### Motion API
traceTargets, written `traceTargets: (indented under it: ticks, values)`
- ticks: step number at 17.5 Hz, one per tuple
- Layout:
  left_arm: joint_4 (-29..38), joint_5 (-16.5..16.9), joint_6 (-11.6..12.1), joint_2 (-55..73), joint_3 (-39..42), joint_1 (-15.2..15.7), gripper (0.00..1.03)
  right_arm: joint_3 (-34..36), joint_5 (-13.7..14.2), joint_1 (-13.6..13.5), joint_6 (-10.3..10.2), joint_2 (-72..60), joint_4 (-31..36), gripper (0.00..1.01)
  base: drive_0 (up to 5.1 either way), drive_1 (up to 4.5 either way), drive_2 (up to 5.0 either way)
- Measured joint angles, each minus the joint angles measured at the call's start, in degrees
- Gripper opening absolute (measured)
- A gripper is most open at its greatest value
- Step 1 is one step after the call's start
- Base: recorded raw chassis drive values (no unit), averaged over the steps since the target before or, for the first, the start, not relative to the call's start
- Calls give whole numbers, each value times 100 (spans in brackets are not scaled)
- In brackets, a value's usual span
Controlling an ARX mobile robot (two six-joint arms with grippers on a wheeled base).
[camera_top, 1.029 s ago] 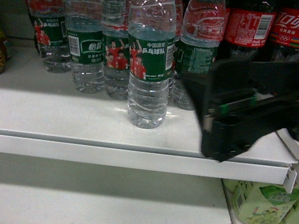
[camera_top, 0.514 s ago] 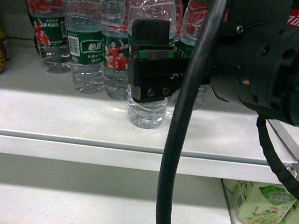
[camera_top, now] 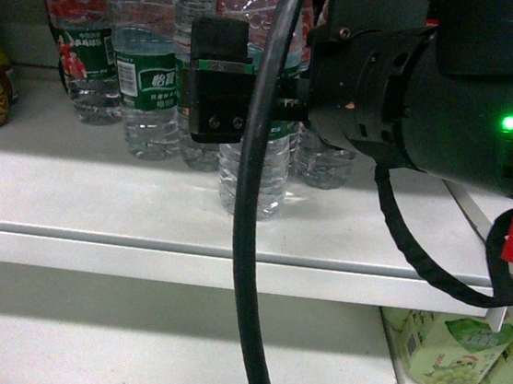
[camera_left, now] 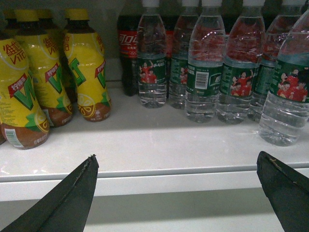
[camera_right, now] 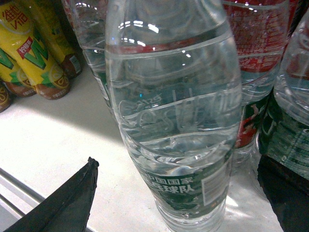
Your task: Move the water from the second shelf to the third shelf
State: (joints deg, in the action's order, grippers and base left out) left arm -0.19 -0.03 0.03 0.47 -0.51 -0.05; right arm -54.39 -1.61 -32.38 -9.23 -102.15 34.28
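The water, a clear ribbed bottle with a green label and white Chinese text, stands upright at the front of the white shelf. In the head view its upper and lower parts show behind my right arm. My right gripper is open, one dark finger to the bottle's left and the other to its right, neither visibly touching it. From the head view the gripper sits at label height. My left gripper is open and empty below the shelf's front edge, with the water at far right.
More water bottles crowd close behind the front one. Dark cola bottles and yellow-labelled drinks stand to the left. Green drink bottles sit lower right. A black cable hangs across the head view. A lower white shelf shows beneath.
My right arm has swung up and left from the shelf's right end. Its gripper has moved in over the front bottle's label and now hides most of it.
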Motion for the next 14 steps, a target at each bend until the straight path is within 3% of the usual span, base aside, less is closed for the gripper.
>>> traceTargets:
  ticks: [4, 6, 7, 8, 13, 14]
  values:
    - [0, 0, 0, 2, 0, 0, 98, -367, 129, -76, 4, -330, -120, 98, 0, 0, 0]
    - [0, 2, 0, 0, 0, 0, 98, -968, 413, -101, -4, -745, -446, 98, 0, 0, 0]
    - [0, 0, 0, 0, 0, 0, 98, -1095, 487, -98, -52, -802, -516, 84, 0, 0, 0]
    - [0, 2, 0, 0, 0, 0, 98, -1126, 507, -98, -87, -815, -566, 77, 0, 0, 0]
    - [0, 0, 0, 0, 0, 0, 98, -1126, 529, -101, -166, -835, -557, 62, 0, 0, 0]
    - [0, 0, 0, 0, 0, 0, 98, -1117, 527, -101, -181, -835, -533, 55, 0, 0, 0]
